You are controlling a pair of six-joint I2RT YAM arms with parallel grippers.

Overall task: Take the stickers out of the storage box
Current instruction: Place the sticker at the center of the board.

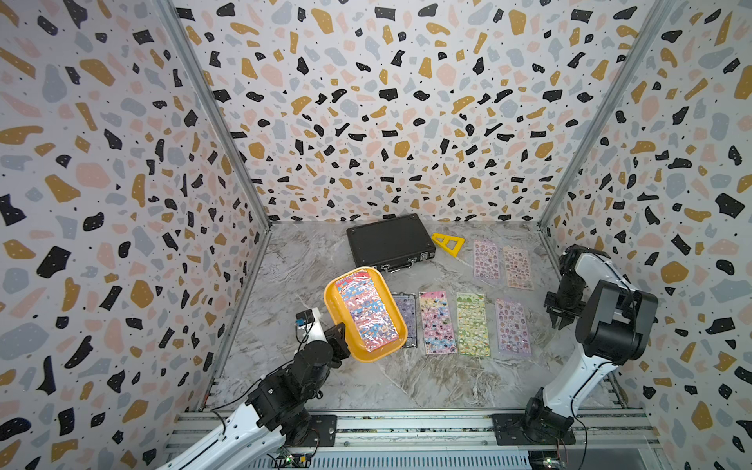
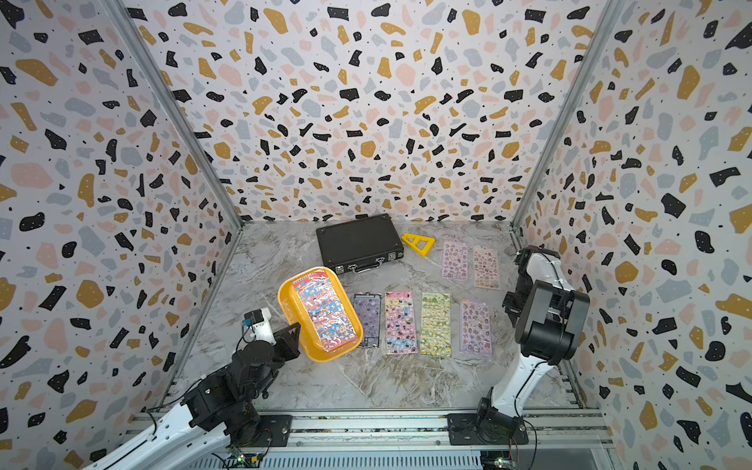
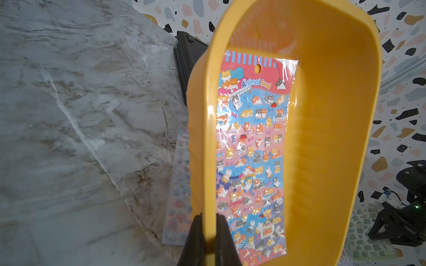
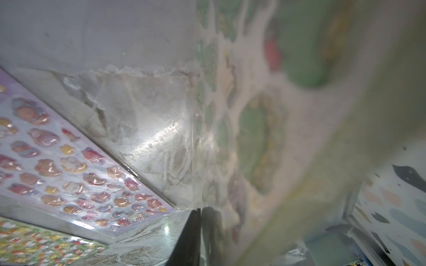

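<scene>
Left gripper [image 1: 343, 333]: fingers [image 3: 196, 235] clamped on the near rim of the storage box [image 1: 331, 302], one inside and one outside. Only the left wrist view shows this plainly.

The box is tilted above the marble table [image 1: 407, 378]. One red-and-blue sheet [image 1: 366, 313] lies inside it, and its header reads "Animal Seal" in the wrist view. The box's right edge overlaps a dark purple sheet [image 1: 407, 315].

Behind: black briefcase [image 1: 390, 242], with a yellow triangle ruler [image 1: 447, 244] just beside it.

Rightward, flat on the table and apart: pink sheet [image 1: 437, 321], green sheet [image 1: 472, 323], lilac sheet [image 1: 512, 327]. Two more sheets [image 1: 486, 260] lie farther back.

Right gripper [image 1: 563, 319] hangs past the lilac sheet. In the top views it is in sight, left of the right arm [image 2: 545, 321]. Right wrist view: blurred greenish sheet [image 4: 265, 115] close to the lens, beside a dark finger [image 4: 184, 239]. Cannot tell whether the fingers pinch it.
</scene>
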